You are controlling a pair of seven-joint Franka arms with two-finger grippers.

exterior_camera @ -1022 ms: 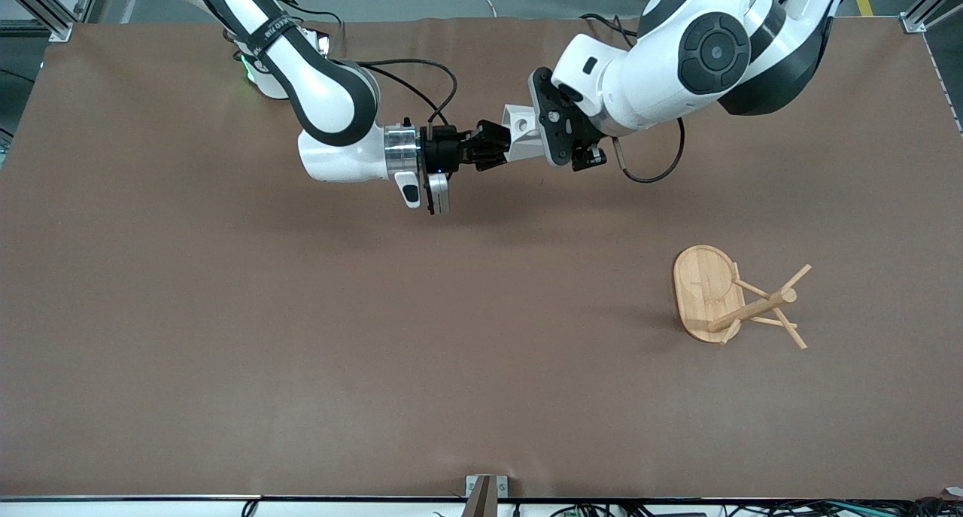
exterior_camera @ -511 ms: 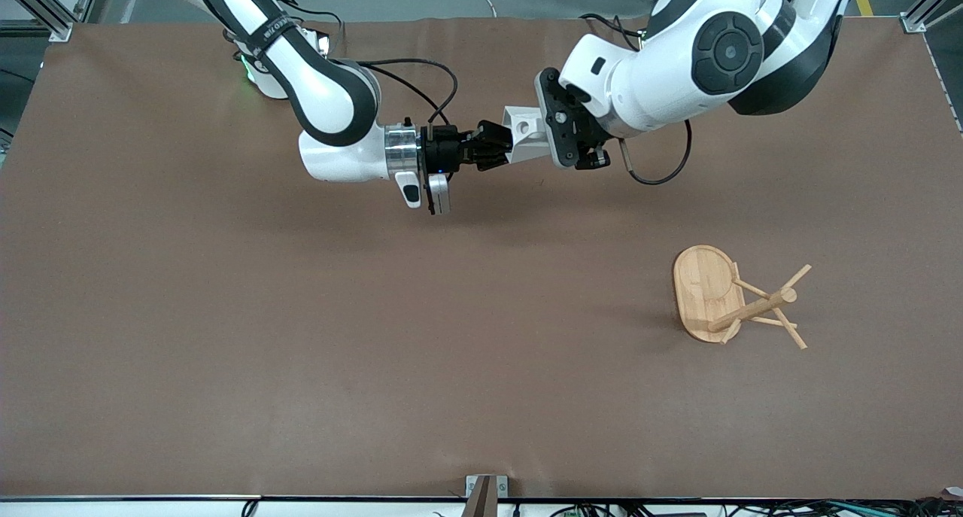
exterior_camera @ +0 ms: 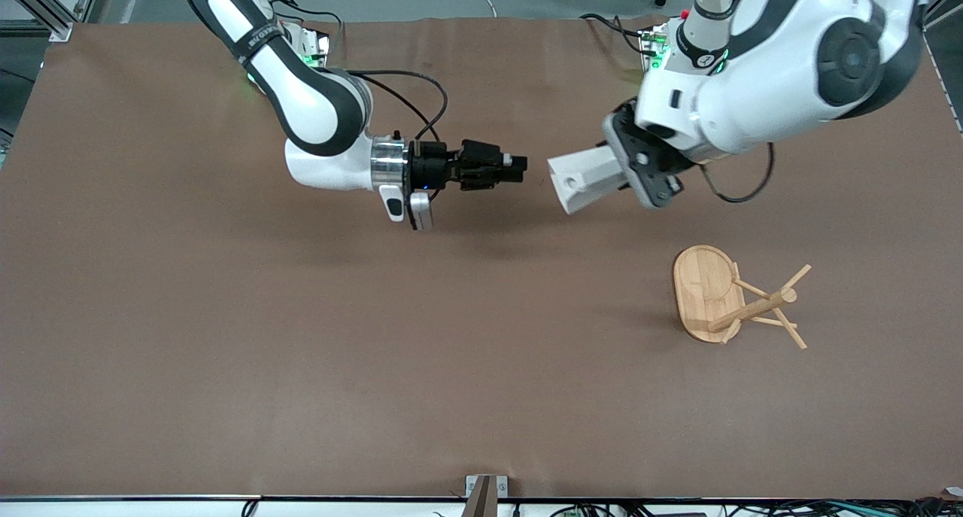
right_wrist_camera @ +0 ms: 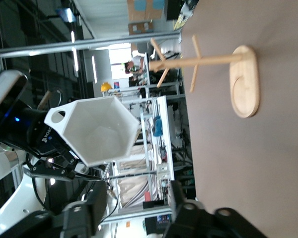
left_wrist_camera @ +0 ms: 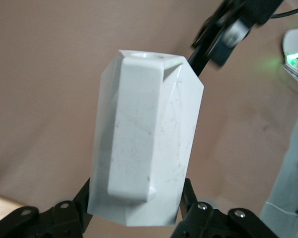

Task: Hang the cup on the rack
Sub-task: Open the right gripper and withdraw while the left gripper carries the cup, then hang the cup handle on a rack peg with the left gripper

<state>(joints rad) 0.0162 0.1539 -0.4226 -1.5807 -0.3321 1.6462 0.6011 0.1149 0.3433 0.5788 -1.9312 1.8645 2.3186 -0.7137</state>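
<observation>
since the left gripper (exterior_camera: pixel 630 172) is clamped on the cup (exterior_camera: pixel 585 181) in the air, mouth toward the empty, parted right gripper (exterior_camera: pixel 519 169), the rack (exterior_camera: pixel 733 299) stands nearer the camera, beneath the left arm.

The left arm enters from the two o'clock corner of the front view, elbow bent high, forearm angled toward eight o'clock. Its left gripper (exterior_camera: pixel 613 172) is up over the table's middle, fingers (left_wrist_camera: pixel 196 210) clamped on the base of the cup (exterior_camera: pixel 583 180), which lies sideways, mouth toward the other arm. The right arm enters from eleven o'clock, wrist level and pointing to three o'clock; its right gripper (exterior_camera: pixel 517 168) holds nothing, fingers parted, apart from the cup.
</observation>
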